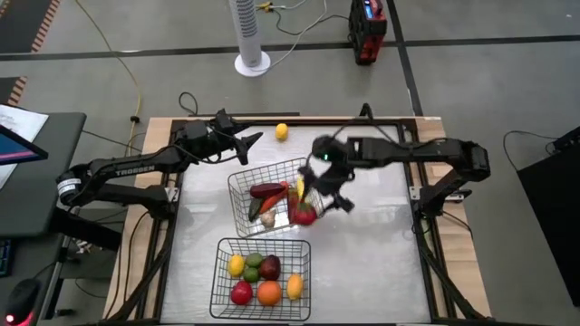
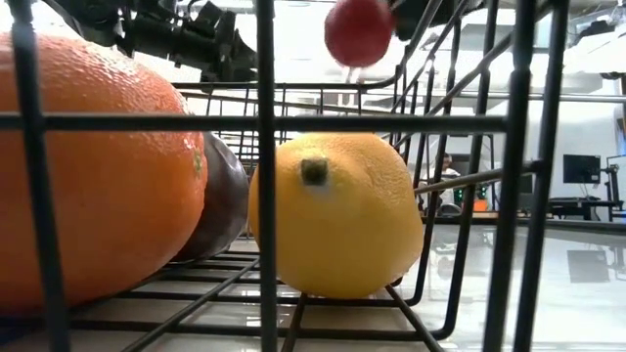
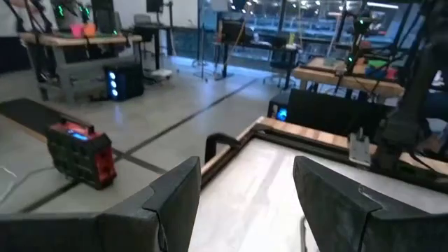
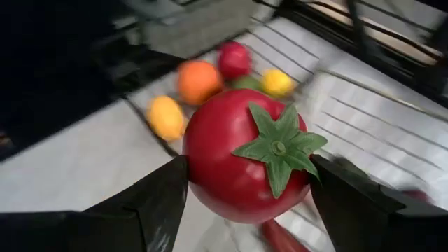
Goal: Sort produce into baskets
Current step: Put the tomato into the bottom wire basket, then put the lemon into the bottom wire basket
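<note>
An orange (image 2: 88, 166) sits in the near basket (image 2: 264, 122), while the right gripper (image 4: 245, 189) clamps a tomato (image 4: 241, 164); the left gripper (image 3: 245, 203) hangs half-open, empty.

– What colour is the tomato (image 4: 241, 164)?
– Red, with a green star top.
– And in the black wire basket (image 1: 263, 276)?
– An orange (image 1: 268, 292), yellow lemons (image 1: 294, 286), a red apple (image 1: 241, 292), a green lime (image 1: 254, 263).
– The table (image 1: 372, 254)?
– Shiny white.

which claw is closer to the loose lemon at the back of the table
Left. The left claw hangs open just beside the lemon; the right claw is farther, holding a tomato at the upper basket.
</note>
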Motion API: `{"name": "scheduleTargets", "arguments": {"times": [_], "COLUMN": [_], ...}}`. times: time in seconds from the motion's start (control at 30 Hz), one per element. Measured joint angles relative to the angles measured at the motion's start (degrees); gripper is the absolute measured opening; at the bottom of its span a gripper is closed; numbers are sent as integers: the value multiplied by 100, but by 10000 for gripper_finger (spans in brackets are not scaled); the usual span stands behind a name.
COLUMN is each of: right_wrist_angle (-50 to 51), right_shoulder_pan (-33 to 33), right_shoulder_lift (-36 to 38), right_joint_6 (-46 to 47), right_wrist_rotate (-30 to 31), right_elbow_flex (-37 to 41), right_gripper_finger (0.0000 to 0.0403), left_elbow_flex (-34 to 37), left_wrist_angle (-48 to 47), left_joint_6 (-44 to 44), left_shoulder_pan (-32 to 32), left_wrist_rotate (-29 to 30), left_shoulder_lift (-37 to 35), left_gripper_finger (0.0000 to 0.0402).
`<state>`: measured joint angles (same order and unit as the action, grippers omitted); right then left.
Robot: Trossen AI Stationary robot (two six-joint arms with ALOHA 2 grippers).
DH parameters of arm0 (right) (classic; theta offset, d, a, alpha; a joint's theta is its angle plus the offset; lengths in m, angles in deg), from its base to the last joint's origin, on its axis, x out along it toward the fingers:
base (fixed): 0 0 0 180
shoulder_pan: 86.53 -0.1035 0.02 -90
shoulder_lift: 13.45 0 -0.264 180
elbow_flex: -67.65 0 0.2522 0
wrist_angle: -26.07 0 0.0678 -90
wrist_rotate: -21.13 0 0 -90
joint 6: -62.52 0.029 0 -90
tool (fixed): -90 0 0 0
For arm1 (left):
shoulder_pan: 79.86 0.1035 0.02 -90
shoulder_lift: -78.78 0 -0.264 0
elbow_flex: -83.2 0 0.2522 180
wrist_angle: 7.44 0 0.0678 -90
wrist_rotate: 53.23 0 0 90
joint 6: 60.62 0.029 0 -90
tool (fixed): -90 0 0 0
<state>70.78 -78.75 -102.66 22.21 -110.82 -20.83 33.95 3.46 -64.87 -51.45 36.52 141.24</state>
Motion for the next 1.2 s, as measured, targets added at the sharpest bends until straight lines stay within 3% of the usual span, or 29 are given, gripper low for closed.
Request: {"name": "scheduleTargets", "arguments": {"times": [0.13,0.47,0.63,0.87,0.93,1.07,1.2], "right_wrist_angle": [-28,-1302,-1437,-1298,-1184,-604,-626], "right_shoulder_pan": [-610,-1344,-1408,-1535,-1531,-1442,-935], "right_shoulder_lift": [-2,-488,-959,-1043,-966,-479,184], "right_joint_6": [105,1395,1797,2003,2016,1801,1708], "right_wrist_rotate": [43,1143,1006,889,973,1747,1786], "right_elbow_flex": [0,-4,2,2,2,-53,199], "right_gripper_finger": [310,313,336,377,384,389,384], "left_elbow_flex": [0,0,0,0,0,-87,-604], "left_wrist_angle": [-291,-677,-794,-771,-771,-1037,-1731], "left_joint_6": [-138,-467,-526,-386,-372,-283,-286], "left_shoulder_pan": [0,-10,-24,-19,-17,47,383], "left_wrist_rotate": [-196,-420,-557,-386,-398,-428,-790], "left_shoulder_lift": [-22,-20,-22,-23,-24,-7,337], "left_gripper_finger": [216,216,216,216,216,214,197]}}
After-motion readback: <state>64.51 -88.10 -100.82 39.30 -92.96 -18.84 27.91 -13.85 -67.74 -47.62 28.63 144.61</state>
